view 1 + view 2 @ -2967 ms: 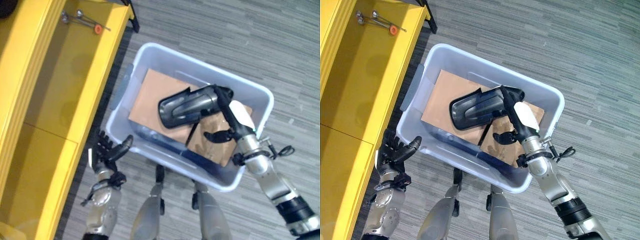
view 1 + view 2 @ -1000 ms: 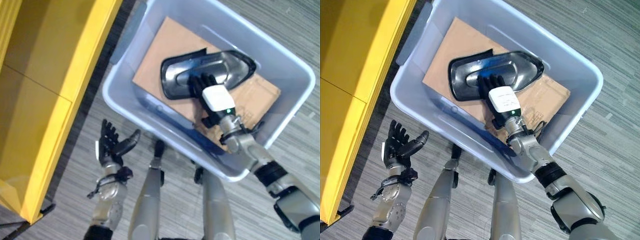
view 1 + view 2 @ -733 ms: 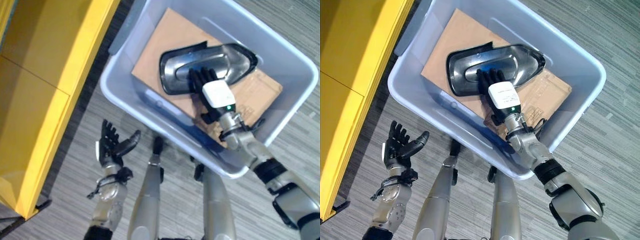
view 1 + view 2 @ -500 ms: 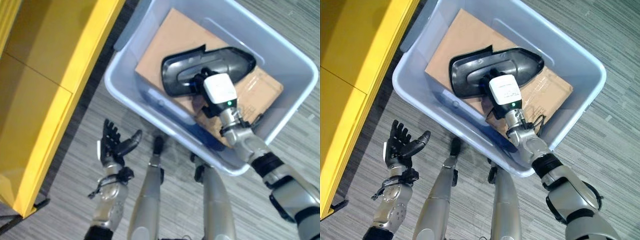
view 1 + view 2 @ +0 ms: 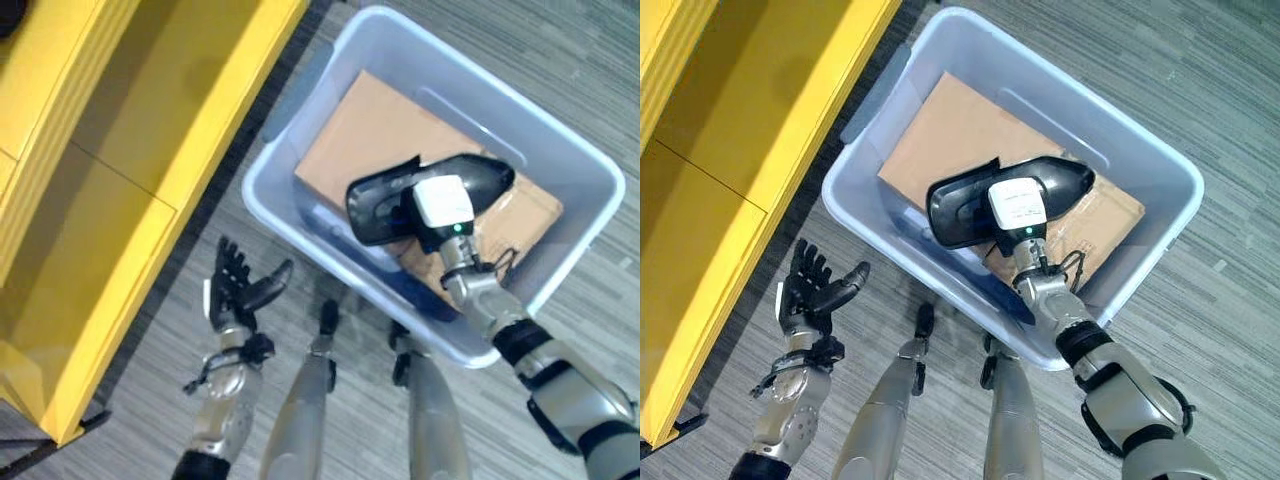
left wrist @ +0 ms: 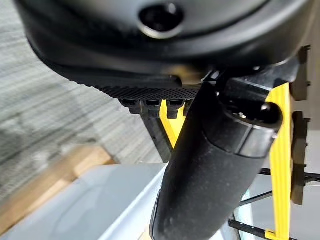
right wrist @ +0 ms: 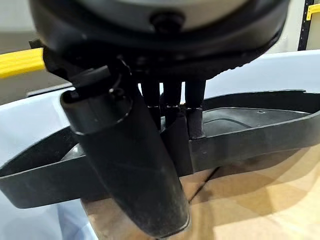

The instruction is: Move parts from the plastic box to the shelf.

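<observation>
My left hand (image 5: 238, 292) hung outside the plastic box (image 5: 560, 290), fingers spread wide and holding nothing. Inside the box, my right hand (image 7: 145, 165) curled round the rim of the black part (image 5: 958, 208), its fingertips hidden behind that rim. Cardboard (image 5: 940, 140) lined the box floor. Grey carpet (image 5: 1200, 80) lay around the box, the yellow shelf (image 5: 150, 130) beside it.

A long black moulded part (image 5: 970, 205), curved like a shallow shell with one pointed end, sits tilted above brown cardboard (image 5: 940, 135) inside the pale blue plastic box (image 5: 1160, 260). The yellow shelf (image 5: 120, 180) stands just beside the box, apparently bare here.
</observation>
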